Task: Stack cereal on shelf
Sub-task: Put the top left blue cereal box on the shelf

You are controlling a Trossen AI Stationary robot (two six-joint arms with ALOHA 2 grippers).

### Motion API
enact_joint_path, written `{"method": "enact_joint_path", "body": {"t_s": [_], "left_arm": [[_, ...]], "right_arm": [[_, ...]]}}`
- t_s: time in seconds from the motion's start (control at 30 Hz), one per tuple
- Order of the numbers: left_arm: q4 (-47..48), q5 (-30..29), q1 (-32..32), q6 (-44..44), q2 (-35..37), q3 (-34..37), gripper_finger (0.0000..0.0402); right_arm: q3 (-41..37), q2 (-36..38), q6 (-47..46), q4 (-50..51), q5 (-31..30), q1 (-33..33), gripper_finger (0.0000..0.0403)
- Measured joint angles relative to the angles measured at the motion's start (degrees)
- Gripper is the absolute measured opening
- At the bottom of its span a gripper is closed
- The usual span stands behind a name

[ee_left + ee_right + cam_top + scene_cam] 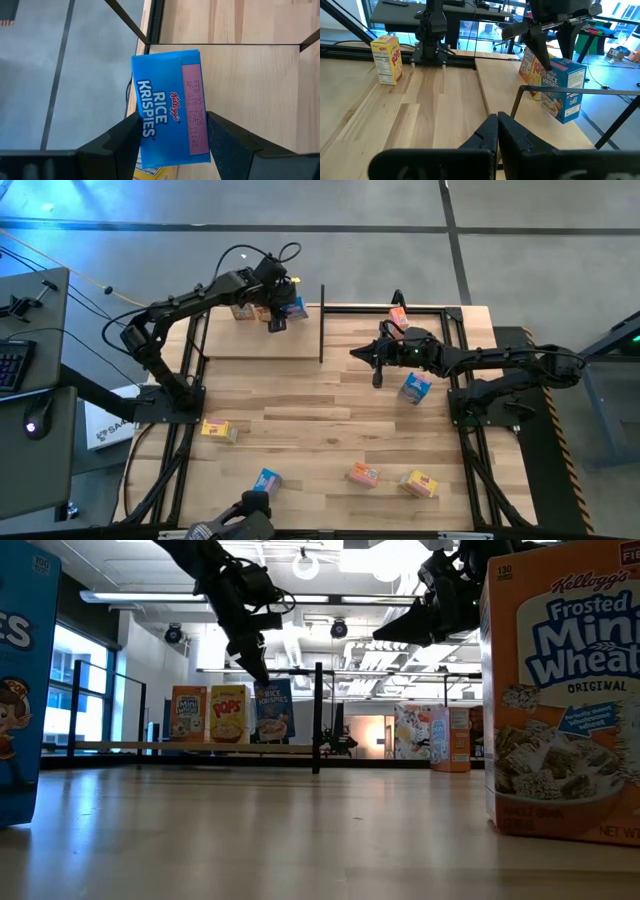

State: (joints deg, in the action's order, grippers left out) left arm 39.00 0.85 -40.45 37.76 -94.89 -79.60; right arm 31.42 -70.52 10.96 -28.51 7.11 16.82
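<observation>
The shelf [262, 346], a pale board in a black tube frame, is at the table's far left. On it stand an orange-pink cereal box [188, 714], a yellow one [228, 714] and a blue Rice Krispies one [273, 711], upright in a row. My left gripper [278, 318] reaches down over the blue box [170, 110] and is shut on it. My right gripper [376, 370] is shut and empty, above the table's middle right. The left gripper also shows in the right wrist view [542, 55]. My left gripper pinches the blue box's two broad faces at its top end [172, 150], one finger [125, 140] on each side. The fingers come from above, pointing down. The box stands upright with its bottom on the shelf board, next to the yellow box.
Loose boxes lie on the table: blue [414, 387] and orange-pink [399, 315] by my right arm, yellow [218, 429], blue [266, 480], orange-pink [363, 474] and yellow [419, 483] toward the near edge. A black post [322, 320] bounds the shelf's right side.
</observation>
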Motion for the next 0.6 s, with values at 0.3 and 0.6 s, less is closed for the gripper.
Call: {"method": "enact_joint_path", "body": {"t_s": [0.3,0.6], "left_arm": [[0.1,0.0,0.0,-0.9,0.0,0.0,0.0198],[0.0,0.0,0.0,-2.3,0.0,0.0,0.0198]], "right_arm": [[0.0,0.0,0.0,0.0,0.0,0.0,0.0000],[0.0,0.0,0.0,0.0,0.0,0.0,0.0000]]}}
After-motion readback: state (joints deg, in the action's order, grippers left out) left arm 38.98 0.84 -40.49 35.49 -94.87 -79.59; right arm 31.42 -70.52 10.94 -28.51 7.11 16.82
